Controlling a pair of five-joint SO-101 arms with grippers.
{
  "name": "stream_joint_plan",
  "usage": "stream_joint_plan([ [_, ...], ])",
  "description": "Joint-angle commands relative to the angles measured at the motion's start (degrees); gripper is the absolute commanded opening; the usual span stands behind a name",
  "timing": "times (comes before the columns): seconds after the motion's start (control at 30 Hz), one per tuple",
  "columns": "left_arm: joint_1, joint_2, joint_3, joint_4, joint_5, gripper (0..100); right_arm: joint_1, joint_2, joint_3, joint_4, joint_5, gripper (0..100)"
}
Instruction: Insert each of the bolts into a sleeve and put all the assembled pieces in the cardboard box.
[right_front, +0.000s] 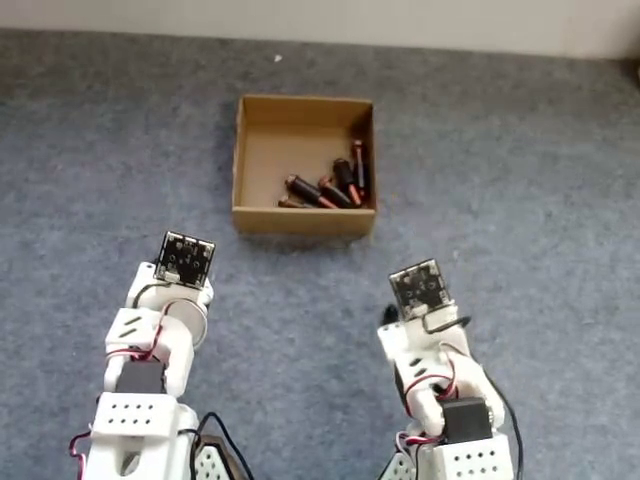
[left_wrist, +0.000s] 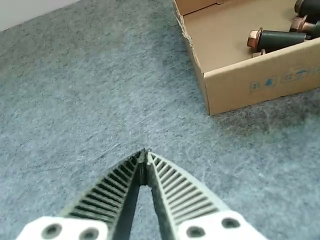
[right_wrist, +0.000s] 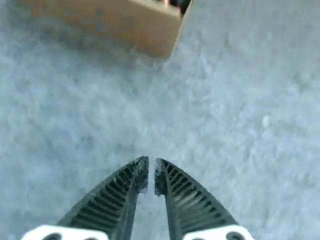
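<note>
The cardboard box (right_front: 254, 212) stands on the grey carpet beyond both arms. Inside it, toward its right side, lie several dark sleeves with copper-headed bolts (right_front: 335, 187) in them; one assembled piece (left_wrist: 277, 39) is seen over the box wall (left_wrist: 260, 85). My left gripper (left_wrist: 146, 154) hovers above bare carpet short of the box's near left corner, shut and holding nothing. My right gripper (right_wrist: 150, 165) hangs over carpet short of the box corner (right_wrist: 160, 42), its tips nearly touching and nothing between them. From above, the left arm (right_front: 175, 290) and right arm (right_front: 425, 310) sit side by side.
Grey carpet covers the whole surface around the box. A small white speck (right_front: 278, 58) lies on the carpet beyond the box. A pale strip runs along the far edge (right_front: 400, 20).
</note>
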Motion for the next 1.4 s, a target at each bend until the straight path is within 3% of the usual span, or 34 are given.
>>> stream_joint_plan([
  [0.0,0.6,-0.3,1.5,1.4,-0.9,1,1.1,-0.1,7.1,9.9,-0.1,1.5],
  [0.1,0.6,-0.4,1.5,5.0,-0.9,1,2.9,-0.1,7.1,15.2,0.0,1.5],
  [0.3,0.1,-0.6,1.5,15.6,-1.0,1,3.1,-0.1,7.1,14.8,0.0,1.5],
  [0.53,-7.0,-0.6,1.5,15.6,-0.8,1,3.1,-0.1,7.1,14.8,0.0,1.5],
  [0.73,-6.5,-0.6,1.4,15.9,-0.5,1,3.1,-0.1,7.1,14.8,0.0,1.5],
  [0.93,-5.3,-0.6,-3.3,29.5,10.3,1,3.1,-0.1,7.1,14.8,0.0,1.5],
  [1.13,-5.7,-0.8,-5.1,33.1,11.2,1,3.1,-0.1,7.1,14.8,0.0,1.5],
  [1.37,-5.8,-17.5,0.3,37.6,11.2,1,3.1,-0.1,7.1,14.8,0.0,1.5],
])
